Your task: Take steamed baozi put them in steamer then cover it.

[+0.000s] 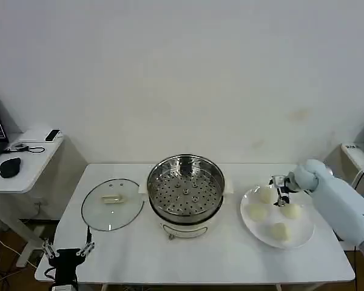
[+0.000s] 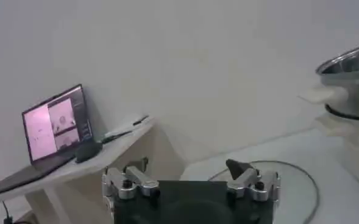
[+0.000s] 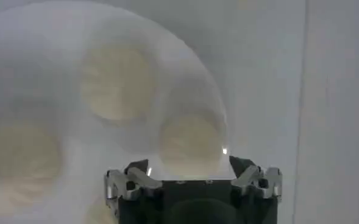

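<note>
While the left gripper (image 1: 67,250) idles open near the cover (image 1: 112,204), right gripper (image 1: 281,193) open, empty, just above the plated steamed baozi (image 1: 267,194), steamer (image 1: 185,189) well apart.

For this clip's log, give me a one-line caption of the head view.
Right gripper hovers open over four baozi on the plate; steamer uncovered, cover beside it.

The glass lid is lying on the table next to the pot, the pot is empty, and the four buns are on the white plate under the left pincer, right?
Not quite: the head view shows the right pincer over the plate of buns, not the left. The lid does lie beside the empty pot.
</note>
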Robot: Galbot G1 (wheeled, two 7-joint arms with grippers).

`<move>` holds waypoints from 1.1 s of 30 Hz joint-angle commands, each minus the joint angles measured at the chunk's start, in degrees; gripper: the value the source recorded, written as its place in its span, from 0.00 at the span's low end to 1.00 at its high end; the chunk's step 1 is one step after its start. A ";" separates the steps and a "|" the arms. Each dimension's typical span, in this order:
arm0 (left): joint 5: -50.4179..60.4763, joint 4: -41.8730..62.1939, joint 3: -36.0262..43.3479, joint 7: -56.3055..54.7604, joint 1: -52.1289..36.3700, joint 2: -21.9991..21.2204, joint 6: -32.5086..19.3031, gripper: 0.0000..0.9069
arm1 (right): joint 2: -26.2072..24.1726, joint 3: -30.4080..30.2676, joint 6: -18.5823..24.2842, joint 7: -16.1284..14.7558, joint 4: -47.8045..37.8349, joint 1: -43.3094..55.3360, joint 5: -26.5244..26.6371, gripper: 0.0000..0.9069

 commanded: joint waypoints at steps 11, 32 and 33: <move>0.09 0.14 -0.07 -0.64 0.26 -0.16 -0.49 1.00 | 2.17 -3.86 -0.57 0.42 -3.63 2.22 -0.33 0.80; -0.08 -0.79 0.60 -2.35 1.44 -0.89 -1.08 1.00 | -2.28 -1.62 0.23 -0.38 2.83 1.09 2.15 0.70; -0.07 -0.93 0.62 -2.34 1.56 -0.85 -1.08 1.00 | -3.39 -1.78 0.20 -0.66 4.25 1.41 3.06 0.70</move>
